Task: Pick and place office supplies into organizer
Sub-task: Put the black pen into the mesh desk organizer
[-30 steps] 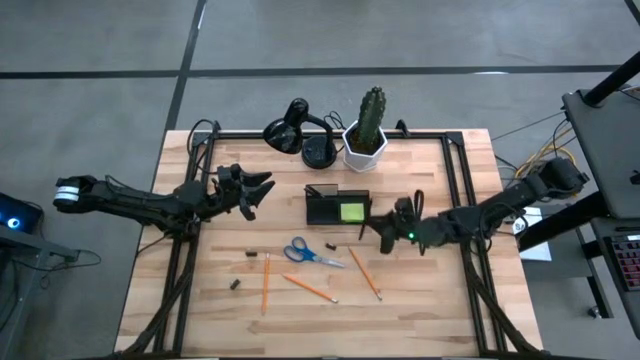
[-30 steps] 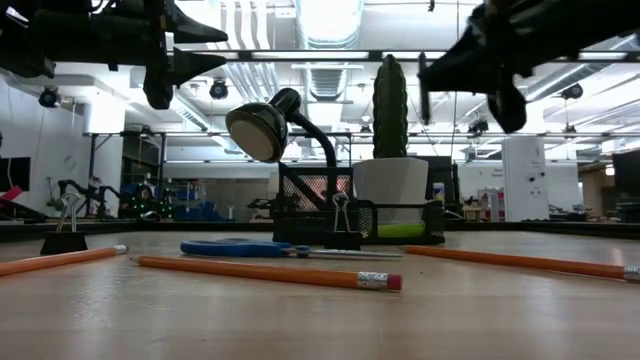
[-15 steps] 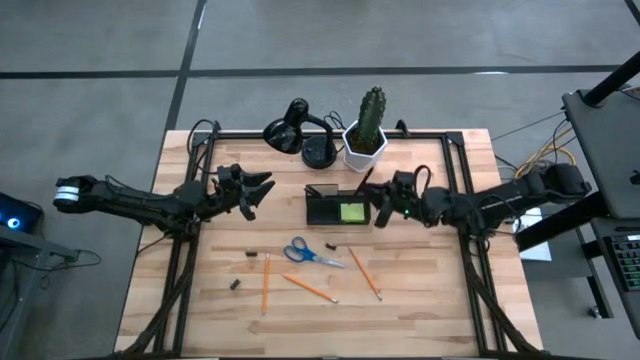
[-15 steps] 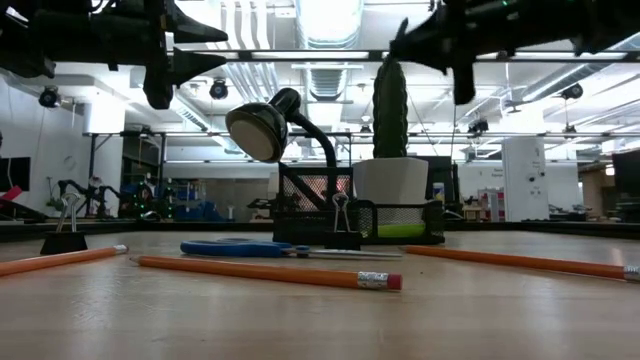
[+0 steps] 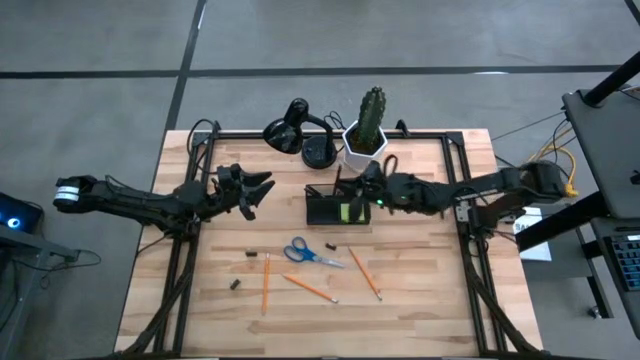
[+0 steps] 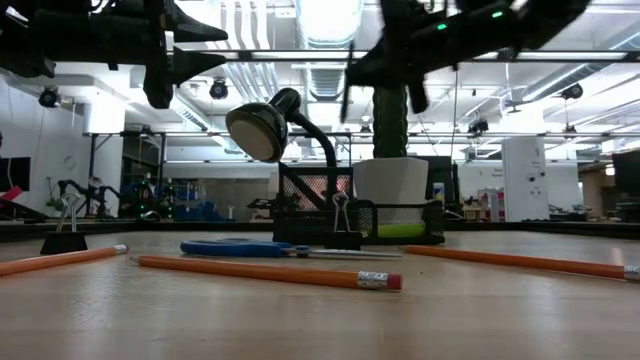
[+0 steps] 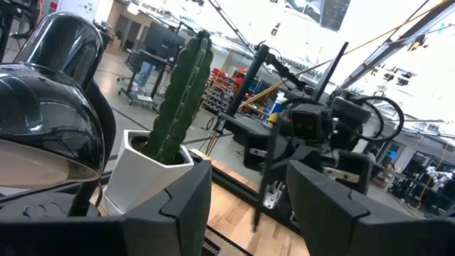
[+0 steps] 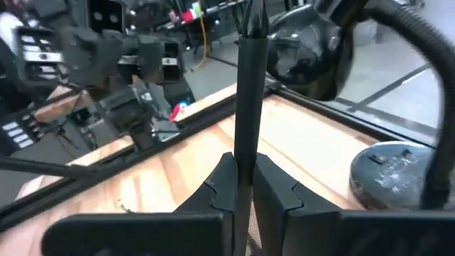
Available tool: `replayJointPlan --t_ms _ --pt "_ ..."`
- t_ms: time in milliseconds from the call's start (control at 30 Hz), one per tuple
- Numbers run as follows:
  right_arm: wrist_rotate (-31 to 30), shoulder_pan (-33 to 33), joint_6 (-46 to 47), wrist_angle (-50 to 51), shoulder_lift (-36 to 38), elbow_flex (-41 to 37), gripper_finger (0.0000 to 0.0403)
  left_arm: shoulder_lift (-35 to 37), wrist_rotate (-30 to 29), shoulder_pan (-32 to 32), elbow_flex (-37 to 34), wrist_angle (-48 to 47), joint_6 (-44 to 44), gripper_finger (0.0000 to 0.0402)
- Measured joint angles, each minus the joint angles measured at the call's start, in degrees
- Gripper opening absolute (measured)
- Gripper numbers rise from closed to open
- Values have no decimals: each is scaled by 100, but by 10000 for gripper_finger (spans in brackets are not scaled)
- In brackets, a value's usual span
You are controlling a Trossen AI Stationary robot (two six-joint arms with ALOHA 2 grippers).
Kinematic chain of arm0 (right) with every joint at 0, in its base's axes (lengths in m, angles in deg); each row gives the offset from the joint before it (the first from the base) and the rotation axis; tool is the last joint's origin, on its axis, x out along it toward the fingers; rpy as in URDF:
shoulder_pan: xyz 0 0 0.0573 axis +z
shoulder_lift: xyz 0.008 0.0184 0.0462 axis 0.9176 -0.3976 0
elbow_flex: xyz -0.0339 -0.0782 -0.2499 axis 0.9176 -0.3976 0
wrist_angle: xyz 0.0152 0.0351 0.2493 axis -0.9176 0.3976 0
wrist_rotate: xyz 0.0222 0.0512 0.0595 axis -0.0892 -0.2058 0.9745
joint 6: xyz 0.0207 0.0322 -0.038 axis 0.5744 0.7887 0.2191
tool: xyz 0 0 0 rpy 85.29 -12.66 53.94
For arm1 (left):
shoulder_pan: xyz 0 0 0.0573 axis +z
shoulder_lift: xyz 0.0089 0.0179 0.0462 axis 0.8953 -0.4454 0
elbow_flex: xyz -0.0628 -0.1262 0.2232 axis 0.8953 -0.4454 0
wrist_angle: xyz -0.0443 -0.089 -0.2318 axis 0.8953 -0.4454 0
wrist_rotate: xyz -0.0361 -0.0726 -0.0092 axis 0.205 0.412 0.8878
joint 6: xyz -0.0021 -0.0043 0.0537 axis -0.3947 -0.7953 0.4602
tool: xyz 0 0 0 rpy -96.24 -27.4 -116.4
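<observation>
My right gripper (image 5: 364, 186) is shut on a thin dark pen (image 8: 249, 85) and hovers above the far side of the black organizer (image 5: 335, 208). A lime-green sticky pad (image 5: 351, 211) lies in the organizer. On the table in front of it lie blue-handled scissors (image 5: 308, 252), three orange pencils (image 5: 266, 282) (image 5: 310, 288) (image 5: 364, 272) and small dark binder clips (image 5: 250, 257). My left gripper (image 5: 256, 190) hovers open and empty, left of the organizer. My right gripper pinches the pen's shaft (image 8: 245, 146) between its two fingers (image 8: 213, 186). The fingers come about level from the table's right side and lie across the pen. The pen (image 6: 349, 85) stands nearly upright, lifted clear above the organizer (image 6: 360, 215).
A black desk lamp (image 5: 295, 130) and a cactus in a white pot (image 5: 367, 135) stand just behind the organizer at the far edge. A black frame rail (image 5: 330, 133) runs along the table's edges. Bare wood lies near the front edge.
My right gripper has carried the pen from the organizer's right toward the table's left and far edge, ending over the organizer's far side. The pen stays held and clear of the table.
</observation>
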Motion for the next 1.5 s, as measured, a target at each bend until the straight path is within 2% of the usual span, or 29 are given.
replayJointPlan --t_ms 133,400,567,800,1000,1267,1500 --pt "641 -280 32 -10 -559 367 13 0 0 0 4 -8 0 168" --pt "777 -590 18 38 -1397 949 13 -1 0 0 11 -15 0 168" --pt "818 -640 -219 1006 -1658 1425 13 0 0 0 11 -9 0 168" --pt "799 -658 -764 2136 -1801 1938 13 -5 0 0 11 -19 2 168" --pt "873 -751 -994 2387 -1835 1979 13 -11 0 0 11 -31 7 168" --pt "1463 -964 -1256 2402 -1833 1814 13 -11 0 0 11 -26 7 168" --pt "2291 -1134 -1554 2587 -1833 1798 13 -12 0 0 11 -24 7 168"
